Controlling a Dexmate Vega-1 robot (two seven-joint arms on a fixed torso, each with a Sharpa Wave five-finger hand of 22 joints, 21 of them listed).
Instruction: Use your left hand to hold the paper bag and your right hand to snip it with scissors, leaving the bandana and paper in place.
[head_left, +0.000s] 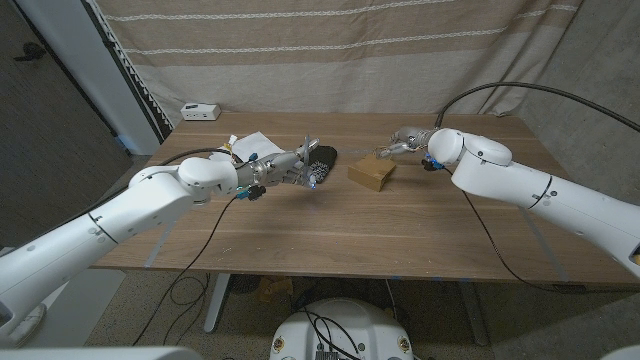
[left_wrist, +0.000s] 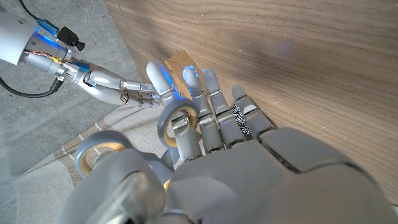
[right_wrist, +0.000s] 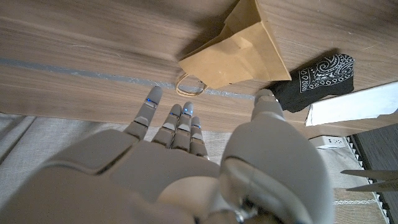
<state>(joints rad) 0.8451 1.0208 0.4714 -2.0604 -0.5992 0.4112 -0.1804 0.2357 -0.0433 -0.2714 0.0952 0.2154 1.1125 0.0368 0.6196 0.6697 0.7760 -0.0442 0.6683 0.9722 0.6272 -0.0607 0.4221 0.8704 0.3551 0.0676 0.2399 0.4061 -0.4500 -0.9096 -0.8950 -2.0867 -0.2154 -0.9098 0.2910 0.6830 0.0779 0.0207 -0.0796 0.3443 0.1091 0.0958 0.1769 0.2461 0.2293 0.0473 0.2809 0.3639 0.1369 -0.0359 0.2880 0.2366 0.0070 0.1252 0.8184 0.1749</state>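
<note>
- Left hand (head_left: 292, 168) grips the scissors (left_wrist: 176, 122), fingers through a handle loop, above the desk (head_left: 330, 225).
- Right hand (head_left: 400, 142) hovers spread and empty beside the paper bag (head_left: 371, 173).

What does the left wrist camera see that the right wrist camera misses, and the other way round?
Left wrist, not right wrist: the left hand gripping the scissors by their handles. Right wrist, not left wrist: the paper. Both: the bag, the bandana, the right hand open near it, and the table.
</note>
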